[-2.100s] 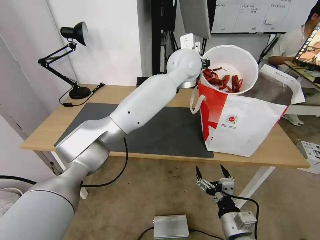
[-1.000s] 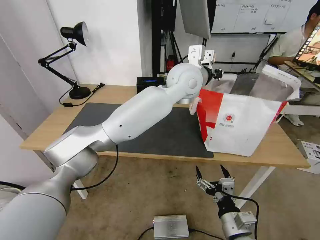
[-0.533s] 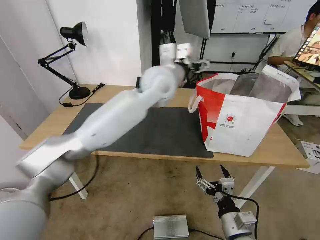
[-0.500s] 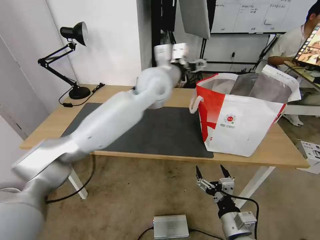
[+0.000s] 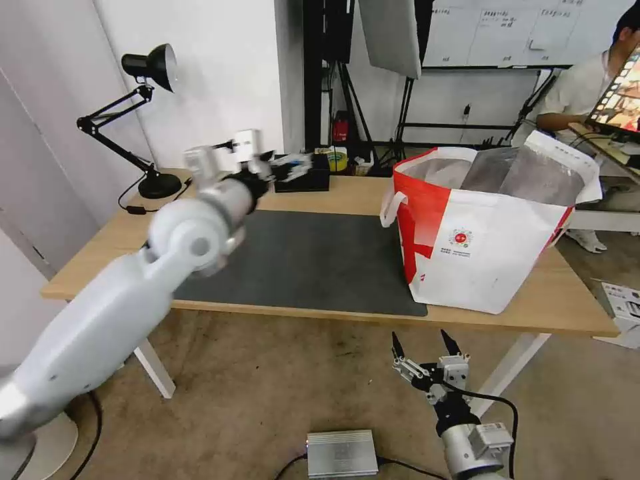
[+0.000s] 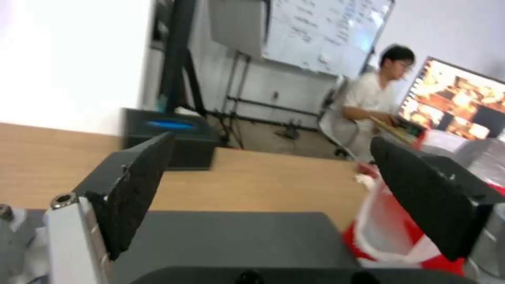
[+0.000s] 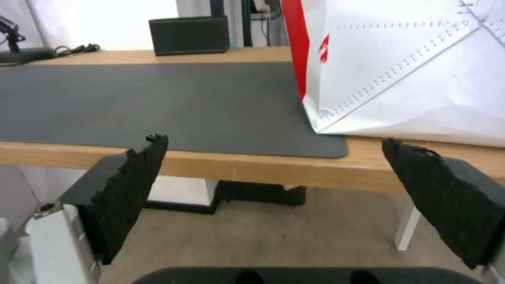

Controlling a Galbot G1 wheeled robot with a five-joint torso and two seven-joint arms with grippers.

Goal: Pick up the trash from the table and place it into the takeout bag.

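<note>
Hovering spread and empty over the tabletop's (image 5: pixel 347 193) far edge, left pincer (image 5: pixel 293 163) has takeout bag (image 5: pixel 480 247) rightward; trash seemingly bagged

- White wall (image 5: pixel 220 73) on the far left side; black desk lamp (image 5: pixel 137 113) before it, at the far left of the worktop.
- Black vertical post (image 5: pixel 313 73) and tripod legs (image 5: pixel 407 113) far centre, with a grey panel (image 5: pixel 390 33) hanging above.
- Whiteboard (image 5: pixel 493 30) on the far right wall.
- Beige floor (image 5: pixel 280 393); silver metal box (image 5: pixel 342 453) lying near, cable attached.
</note>
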